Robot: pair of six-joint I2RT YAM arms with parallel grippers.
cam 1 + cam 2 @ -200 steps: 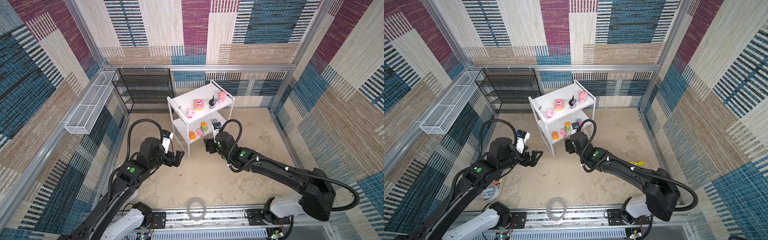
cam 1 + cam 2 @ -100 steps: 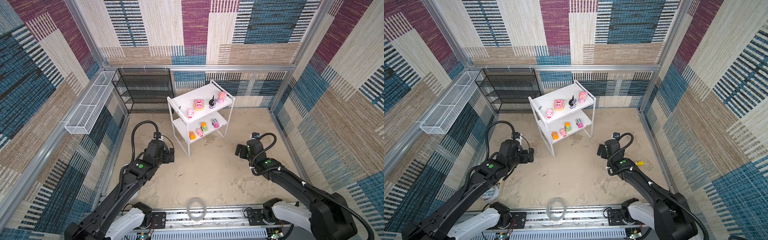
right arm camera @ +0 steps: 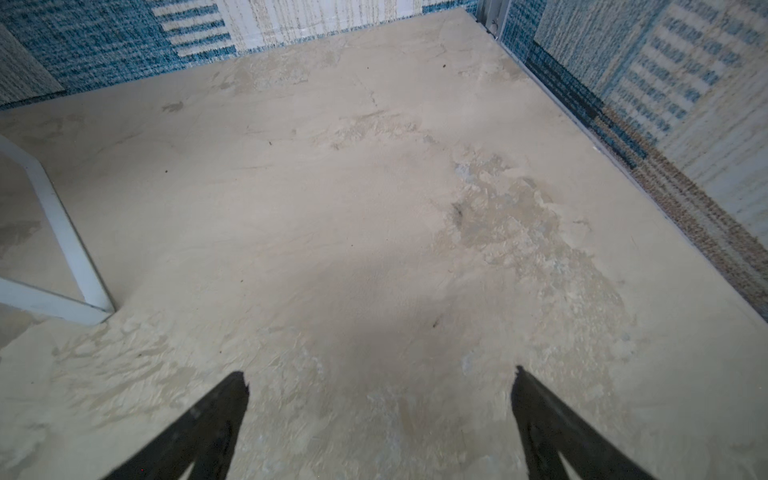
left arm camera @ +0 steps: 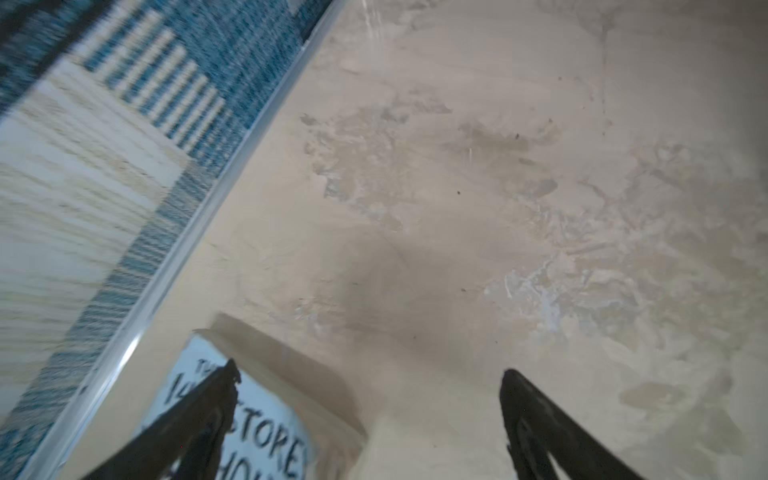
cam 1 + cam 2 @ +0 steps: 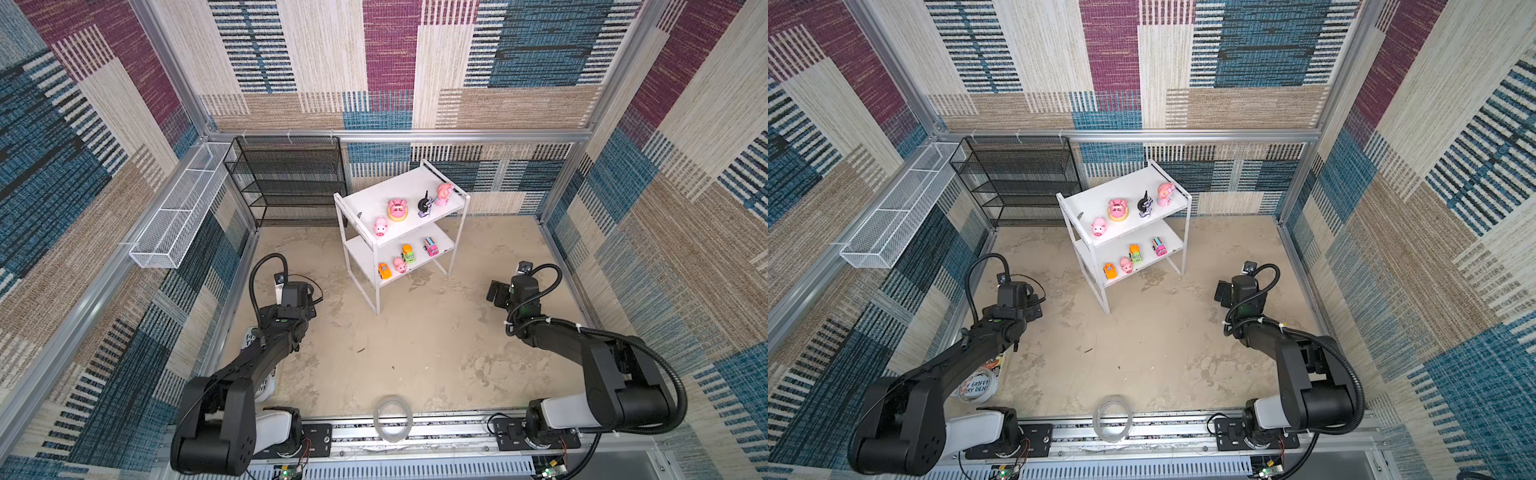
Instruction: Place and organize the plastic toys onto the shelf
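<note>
White boards of the shelf (image 5: 365, 199) are carrying every toy that is showing: eight in all, four on each board. Along the upper board a small pink pig (image 5: 380, 227), a pig on a yellow ring (image 5: 397, 209), a black-and-white figure (image 5: 424, 205) and a pink bear figure (image 5: 444, 194) are standing in a row. Along the lower board an orange car (image 5: 384, 270), another pink pig (image 5: 400, 264), a green-orange car (image 5: 408, 253) and a pink multicoloured car (image 5: 431, 246) are sitting in a similar row. That is making three cars, three pigs, one bear and one black-and-white figure. No toy is lying on the beige surface (image 5: 415, 353) in either top view or either wrist view.

Both arms are hanging low over that surface. The left fingers (image 4: 195, 424) are standing wide apart with nothing between them, and the right fingers (image 3: 203, 432) are doing the same.

Both rows are lying ahead of the two arms and between them, their long line running slantwise from near left to far right. The right fingers are sitting nearer: a white shelf leg (image 3: 62, 232) is showing beside them, while the left ones are looking down only on bare surface and a white printed item (image 4: 270, 415). Placing seems finished, so any straightening is looking likelier for the right arm.
</note>
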